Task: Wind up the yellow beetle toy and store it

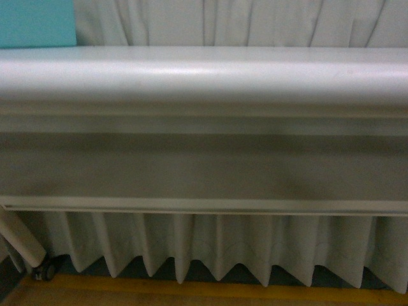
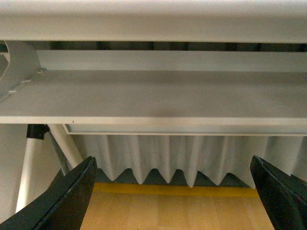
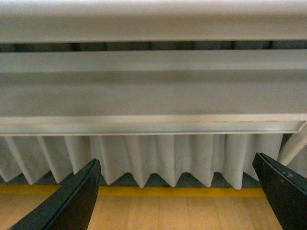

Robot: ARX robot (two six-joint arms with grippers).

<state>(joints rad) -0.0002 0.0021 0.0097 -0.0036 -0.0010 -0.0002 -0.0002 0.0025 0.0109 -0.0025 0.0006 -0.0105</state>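
The yellow beetle toy is out of view in all three views. My left gripper (image 2: 172, 191) is open and empty, its black fingers (image 2: 67, 201) spread wide, hanging below the table's edge over the wooden floor. My right gripper (image 3: 175, 194) is open and empty too, its black fingers (image 3: 72, 203) wide apart, also below the table's edge. Neither gripper shows in the front view.
The grey table's front edge (image 1: 204, 83) fills the front view, with its underside frame (image 2: 153, 96) in both wrist views. A white pleated curtain (image 1: 223, 248) hangs behind, above a yellow floor strip (image 3: 158, 191). A table leg with a caster (image 1: 43, 271) stands at the left.
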